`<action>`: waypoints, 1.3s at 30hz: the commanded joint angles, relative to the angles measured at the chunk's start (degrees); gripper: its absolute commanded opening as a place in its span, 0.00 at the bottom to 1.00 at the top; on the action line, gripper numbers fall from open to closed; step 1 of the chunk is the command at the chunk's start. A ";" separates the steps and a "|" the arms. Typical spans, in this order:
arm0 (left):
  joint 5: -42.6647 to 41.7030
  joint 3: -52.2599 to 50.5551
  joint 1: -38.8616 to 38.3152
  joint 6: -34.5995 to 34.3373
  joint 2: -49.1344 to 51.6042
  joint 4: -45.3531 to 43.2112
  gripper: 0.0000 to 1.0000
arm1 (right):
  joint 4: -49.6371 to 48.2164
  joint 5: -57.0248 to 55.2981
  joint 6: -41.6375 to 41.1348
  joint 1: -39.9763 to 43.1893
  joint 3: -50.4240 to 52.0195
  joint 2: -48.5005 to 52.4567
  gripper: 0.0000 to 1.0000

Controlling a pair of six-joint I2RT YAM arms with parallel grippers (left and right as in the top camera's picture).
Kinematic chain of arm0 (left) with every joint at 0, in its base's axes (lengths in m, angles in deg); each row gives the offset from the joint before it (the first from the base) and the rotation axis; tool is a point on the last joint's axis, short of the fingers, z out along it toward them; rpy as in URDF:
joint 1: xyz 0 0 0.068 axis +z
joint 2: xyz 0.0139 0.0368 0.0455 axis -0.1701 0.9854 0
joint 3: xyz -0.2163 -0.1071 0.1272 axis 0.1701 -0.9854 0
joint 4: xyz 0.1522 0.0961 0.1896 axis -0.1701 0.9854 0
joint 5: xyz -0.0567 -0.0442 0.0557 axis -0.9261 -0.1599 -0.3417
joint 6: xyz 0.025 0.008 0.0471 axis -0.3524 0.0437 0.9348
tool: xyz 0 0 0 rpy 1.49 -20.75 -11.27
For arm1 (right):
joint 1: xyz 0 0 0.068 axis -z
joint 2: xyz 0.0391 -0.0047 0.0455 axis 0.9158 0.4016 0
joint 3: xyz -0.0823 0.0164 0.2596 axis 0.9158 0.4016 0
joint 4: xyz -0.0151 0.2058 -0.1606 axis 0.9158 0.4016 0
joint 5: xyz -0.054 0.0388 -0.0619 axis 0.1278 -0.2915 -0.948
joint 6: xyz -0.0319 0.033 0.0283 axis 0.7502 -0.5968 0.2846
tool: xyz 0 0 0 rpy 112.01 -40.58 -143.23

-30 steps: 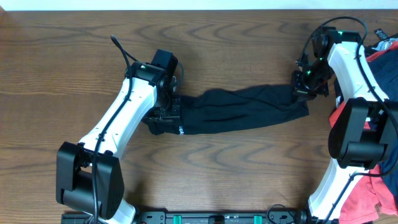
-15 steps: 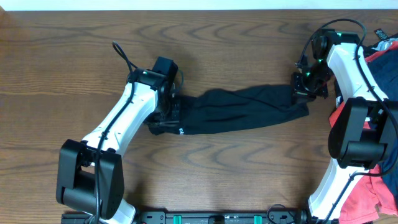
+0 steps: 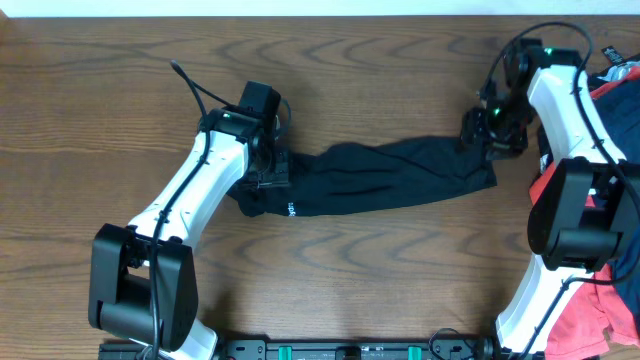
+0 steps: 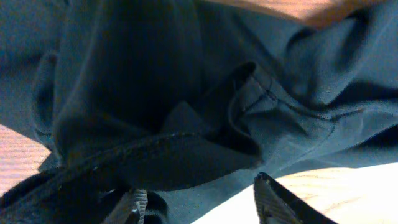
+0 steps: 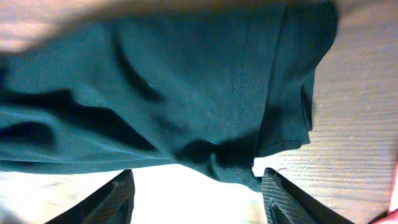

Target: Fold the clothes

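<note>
Garment: black garment (image 3: 385, 180) lies stretched across the middle of the wooden table (image 3: 100, 120); left end bunched
Left gripper (image 4: 199, 190): fingers spread apart at the bunched left end; nothing clamped
Right gripper (image 5: 196, 180): fingers spread apart; garment's right hem dips between them
Right edge: pile of red and blue clothes (image 3: 590, 310)

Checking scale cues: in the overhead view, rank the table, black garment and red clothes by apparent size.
1. table
2. black garment
3. red clothes, cropped at the edge, so true size unsure
</note>
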State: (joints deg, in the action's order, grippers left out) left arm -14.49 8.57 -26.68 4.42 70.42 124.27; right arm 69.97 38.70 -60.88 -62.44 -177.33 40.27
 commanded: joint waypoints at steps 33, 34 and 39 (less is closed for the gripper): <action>-7.48 -0.50 0.04 -0.02 4.57 -2.29 0.47 | 5.49 4.44 -0.02 -4.28 -13.55 -0.26 0.89; -7.45 -0.55 0.04 0.00 5.18 -2.67 0.47 | 5.90 4.44 -0.02 -4.28 -13.55 -0.26 0.90; -7.48 -0.57 0.04 -0.02 10.23 -5.42 0.47 | 7.08 4.44 -0.04 -4.28 -13.55 -0.26 0.97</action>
State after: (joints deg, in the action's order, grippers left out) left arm -22.08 8.33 -26.50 4.52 77.85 119.46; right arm 76.79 42.68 -60.94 -65.81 -189.53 40.27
